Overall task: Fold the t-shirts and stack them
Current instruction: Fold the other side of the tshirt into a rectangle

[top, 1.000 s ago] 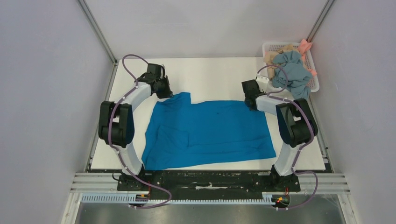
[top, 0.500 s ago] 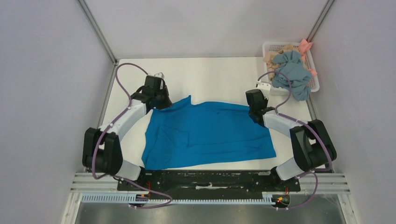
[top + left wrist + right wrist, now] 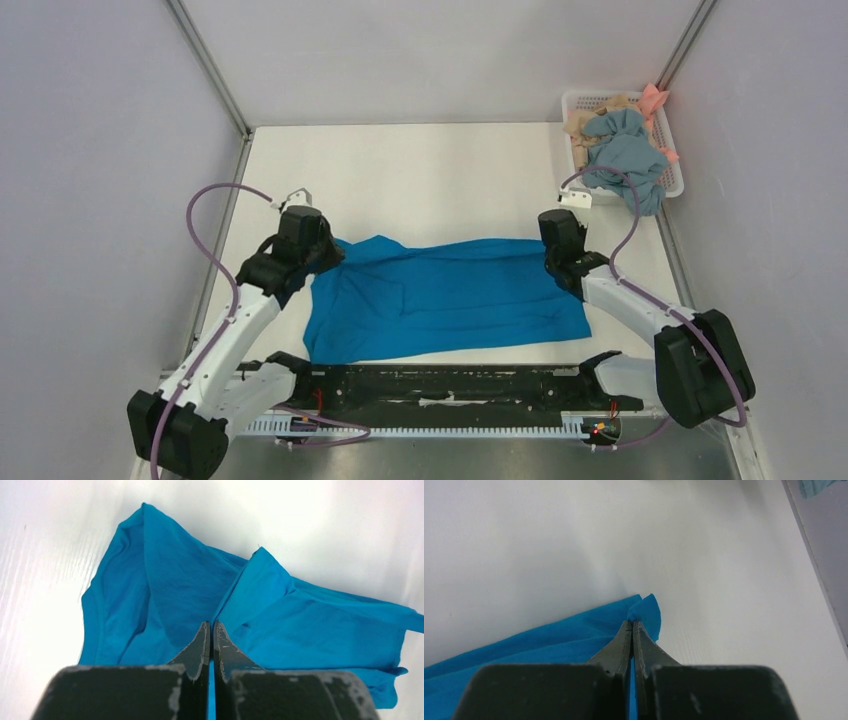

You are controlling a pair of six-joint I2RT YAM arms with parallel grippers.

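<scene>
seen from above: a bright blue cotton t-shirt [image 3: 445,295] rumpled across the near half of the white bench [image 3: 440,170], near hem close to the bench's front edge, both far corners raised off the surface. pinched at the far left corner by the left tool [image 3: 322,252], jaws pressed together on a peak of fabric. from the left wrist view, blue cloth falling away in broad folds on either side of the dark, scuffed fingers [image 3: 196,652], bare bench beyond. held at the far right corner by the right tool [image 3: 562,262], likewise clamped on the shirt, with only a small tip of blue showing past the fingertips in the right wrist view and bare bench behind it. at the far right corner of the bench, well apart from the shirt, a white plastic lattice basket [image 3: 577,100] heaped with clothing: a grey-blue garment [image 3: 628,155] spilling over its near rim, scraps of tan and pink cloth behind.
</scene>
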